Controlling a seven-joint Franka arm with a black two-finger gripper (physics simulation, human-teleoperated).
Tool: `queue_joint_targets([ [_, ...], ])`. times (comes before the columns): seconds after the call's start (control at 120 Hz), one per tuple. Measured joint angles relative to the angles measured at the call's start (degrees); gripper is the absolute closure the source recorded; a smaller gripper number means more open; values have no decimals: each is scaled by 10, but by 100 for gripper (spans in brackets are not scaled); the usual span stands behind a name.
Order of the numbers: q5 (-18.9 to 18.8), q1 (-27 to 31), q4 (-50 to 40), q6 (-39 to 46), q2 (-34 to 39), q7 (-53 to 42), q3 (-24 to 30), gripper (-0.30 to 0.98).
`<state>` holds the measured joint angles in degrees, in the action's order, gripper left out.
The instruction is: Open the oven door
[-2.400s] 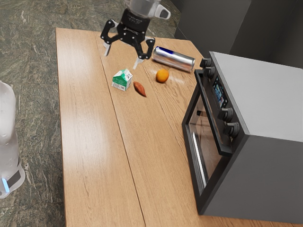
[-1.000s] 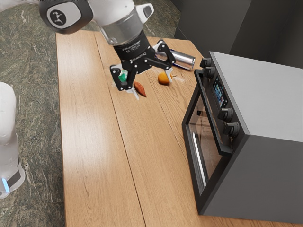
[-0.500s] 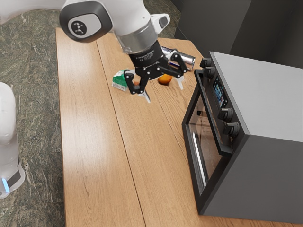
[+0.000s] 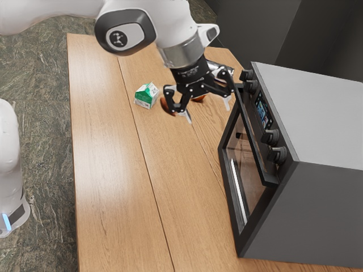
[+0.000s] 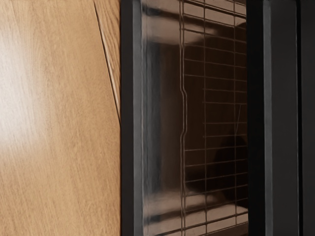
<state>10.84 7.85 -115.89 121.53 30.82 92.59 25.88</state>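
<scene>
The claw (image 4: 208, 112) is held spread over the counter (image 4: 113, 170), toward its oven-side edge (the oven door (image 4: 249, 170) is shut).

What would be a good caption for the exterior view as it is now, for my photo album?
Claw open, a robot arm hovers near a closed oven.

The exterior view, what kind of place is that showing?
Probably a simulated kitchen-like work area: a countertop oven with knobs stands on a wooden table, with a small green-and-white carton nearby and a robot arm reaching over.
</scene>
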Motion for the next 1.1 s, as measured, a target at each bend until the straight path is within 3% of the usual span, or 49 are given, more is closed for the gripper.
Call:
queue_joint_targets([
  [1.1, 0, 44, 37, 52, -99, -124, -4, 0],
])
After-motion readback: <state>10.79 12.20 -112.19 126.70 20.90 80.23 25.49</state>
